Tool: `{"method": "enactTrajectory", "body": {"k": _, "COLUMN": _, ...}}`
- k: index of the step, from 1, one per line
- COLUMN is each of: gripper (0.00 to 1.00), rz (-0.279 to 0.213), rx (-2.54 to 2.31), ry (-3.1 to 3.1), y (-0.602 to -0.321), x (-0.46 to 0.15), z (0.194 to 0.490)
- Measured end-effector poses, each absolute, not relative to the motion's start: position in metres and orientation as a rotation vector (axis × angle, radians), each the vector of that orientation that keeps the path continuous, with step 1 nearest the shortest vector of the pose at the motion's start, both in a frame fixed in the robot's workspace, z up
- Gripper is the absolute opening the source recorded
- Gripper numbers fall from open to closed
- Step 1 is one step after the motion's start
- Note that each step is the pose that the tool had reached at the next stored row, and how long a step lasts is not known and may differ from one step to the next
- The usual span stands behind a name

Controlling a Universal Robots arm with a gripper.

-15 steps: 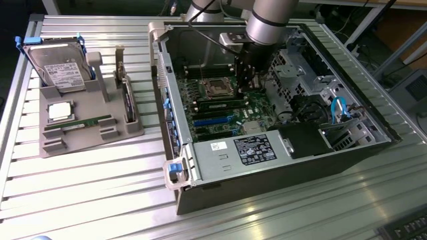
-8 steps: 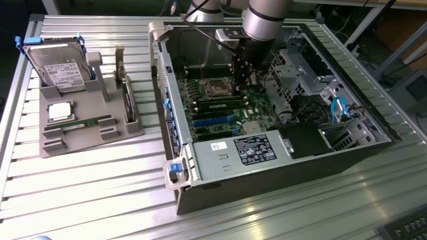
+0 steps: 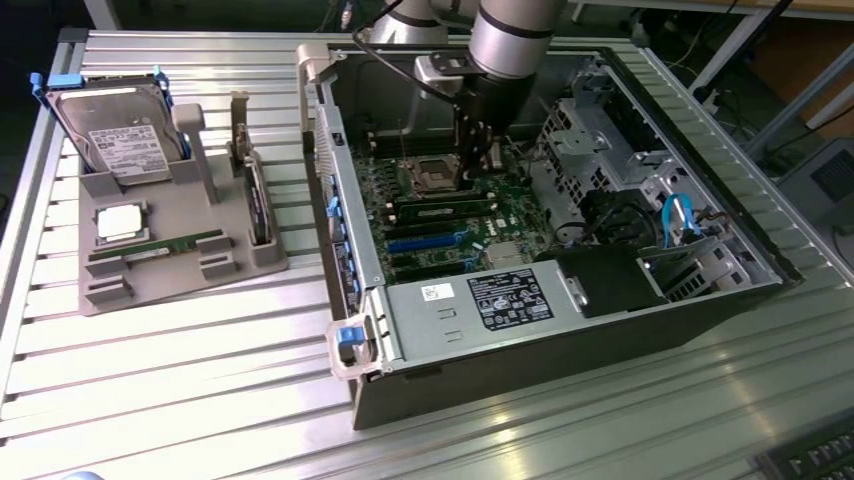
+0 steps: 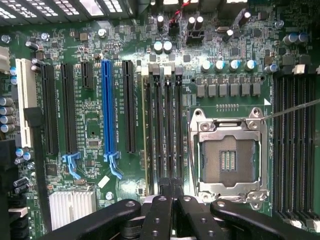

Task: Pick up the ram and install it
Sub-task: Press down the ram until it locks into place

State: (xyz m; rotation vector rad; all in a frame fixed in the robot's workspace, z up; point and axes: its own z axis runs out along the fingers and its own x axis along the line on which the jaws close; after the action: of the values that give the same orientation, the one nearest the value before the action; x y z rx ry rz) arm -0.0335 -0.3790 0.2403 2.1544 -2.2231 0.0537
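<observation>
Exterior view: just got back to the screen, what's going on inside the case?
The arm reaches down into the open case, with its gripper low over the memory slots next to the empty socket. A ram appears to stand in a slot just beside the gripper. Another green stick lies on the grey tray outside the case.

a ribbed aluminium tabletop [image 3: 174, 370] of long parallel slats fills the scene, catching bright glare near its middle and near edge. beyond its far right side, metal frame legs [image 3: 747, 40] and dark cables stand over a brownish floor [image 3: 814, 60]. a keyboard corner [image 3: 814, 460] sits near right.
</observation>
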Motion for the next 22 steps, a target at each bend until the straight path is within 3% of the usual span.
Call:
{"method": "enactTrajectory", "body": {"k": 7, "gripper": 0.11, "rz": 0.071, "rx": 2.16, "ry": -2.232, "y": -0.379, "x": -0.043, "z": 0.243}}
{"method": "enactTrajectory", "body": {"k": 11, "gripper": 0.11, "rz": 0.105, "rx": 2.162, "ry": -2.242, "y": -0.379, "x": -0.05, "z": 0.241}}
{"method": "enactTrajectory", "body": {"k": 22, "gripper": 0.11, "rz": 0.107, "rx": 2.163, "ry": -2.243, "y": -0.381, "x": -0.067, "z": 0.245}}
